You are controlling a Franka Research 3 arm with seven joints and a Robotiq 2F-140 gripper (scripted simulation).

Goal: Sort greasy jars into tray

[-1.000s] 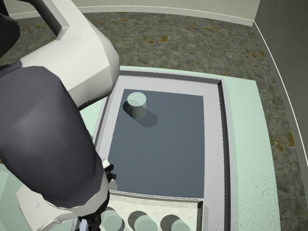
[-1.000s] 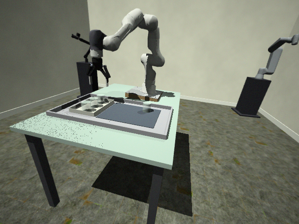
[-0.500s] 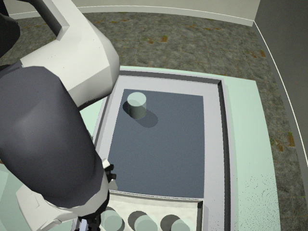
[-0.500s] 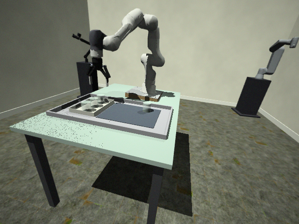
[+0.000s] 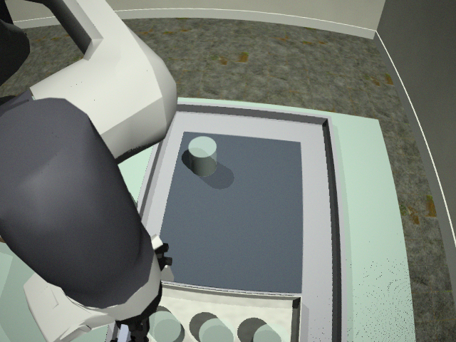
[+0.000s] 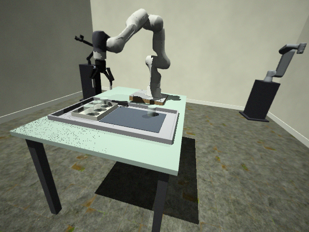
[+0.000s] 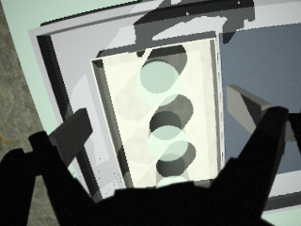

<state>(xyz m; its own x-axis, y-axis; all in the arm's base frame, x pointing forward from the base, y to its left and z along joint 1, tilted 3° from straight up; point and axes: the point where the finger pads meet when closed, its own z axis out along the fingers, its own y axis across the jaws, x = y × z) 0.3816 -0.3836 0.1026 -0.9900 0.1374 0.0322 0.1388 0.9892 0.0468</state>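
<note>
Robotiq 2F-140 gripper (image 5: 145, 303) (image 6: 102, 84) (image 7: 156, 109): released, fingers wide apart, nothing between them. Hangs fingers-down, well above the drying tray side of the table.

Below it, cream tray (image 5: 296, 316) (image 6: 83, 116) (image 7: 202, 71) with three jars in a row: base-side jar (image 5: 165, 326) (image 6: 104, 99) (image 7: 159, 82), middle jar (image 5: 216, 332) (image 6: 96, 102) (image 7: 167, 142), far-side jar (image 5: 267, 334) (image 6: 88, 107) (image 7: 171, 181). All three look upright and apart, inside the rims.

Just beside the tray, blue-grey drying mat (image 5: 239, 221) (image 6: 134, 120) (image 7: 263, 61). Fourth jar (image 5: 202, 158) (image 6: 151, 110) stands upright on it, near the corner away from the tray, well apart from the gripper. Grease: cannot tell.

Around tray and mat, grey rimmed table top (image 5: 316, 221) (image 6: 139, 135) (image 7: 71, 52); pale green table (image 5: 368, 177) (image 6: 124, 147) (image 7: 16, 28) under that.

Farthest, grey arm (image 6: 284, 62) on dark pedestal (image 6: 261, 99), by the wall.
</note>
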